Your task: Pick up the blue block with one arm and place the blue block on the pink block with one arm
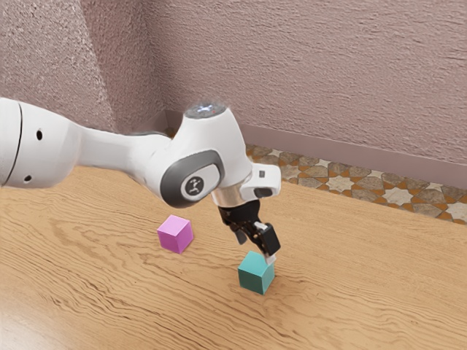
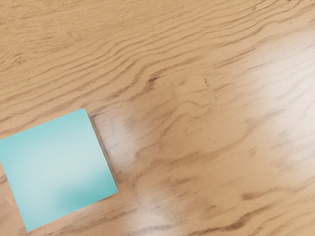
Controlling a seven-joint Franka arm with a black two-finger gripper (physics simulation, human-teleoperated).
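Bent arm (image 1: 131, 157) holds gripper (image 1: 267, 252) tilted, seemingly just above blue block (image 1: 255, 274).

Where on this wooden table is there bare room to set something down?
Bare wooden tabletop stretches from the small blue cube to the exterior view's right, and in front of both cubes. It is crowded from the small pink cube to the blue one, with the black gripper just over the latter.
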